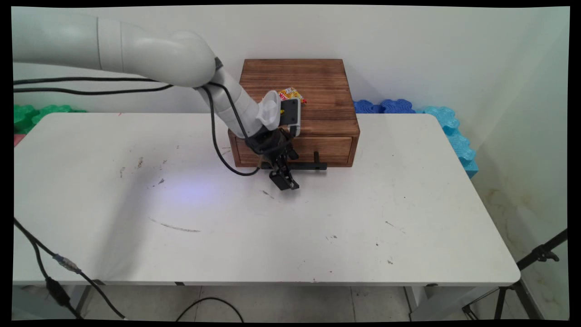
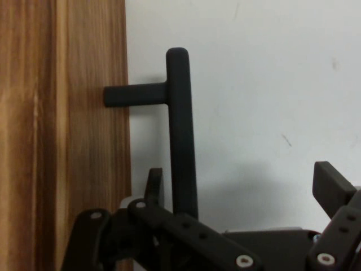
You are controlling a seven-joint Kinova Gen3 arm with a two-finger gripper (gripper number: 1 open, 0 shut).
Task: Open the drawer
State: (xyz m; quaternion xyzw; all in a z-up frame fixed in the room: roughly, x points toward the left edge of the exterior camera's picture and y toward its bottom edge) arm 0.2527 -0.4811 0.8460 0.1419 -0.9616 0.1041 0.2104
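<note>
A brown wooden box (image 1: 297, 84) stands at the back of the white table (image 1: 227, 227), with a drawer (image 1: 331, 150) in its front that looks closed. The drawer's black bar handle (image 1: 313, 166) sticks out toward the table's near side. My black gripper (image 1: 281, 175) points down at the left part of this handle. In the hand view the gripper (image 2: 242, 183) is open. The handle bar (image 2: 180, 135) runs between its fingers, close to the finger (image 2: 153, 182) nearest the drawer front (image 2: 62, 135). A yellow and red snack packet (image 1: 290, 94) lies on the box top, partly hidden by the wrist.
Blue foam pieces (image 1: 431, 116) lie behind the table at the right and green ones (image 1: 36, 113) at the left. Black cables (image 1: 222, 154) hang from the arm and loop back to the gripper. A tripod leg (image 1: 535, 259) stands off the table's right corner.
</note>
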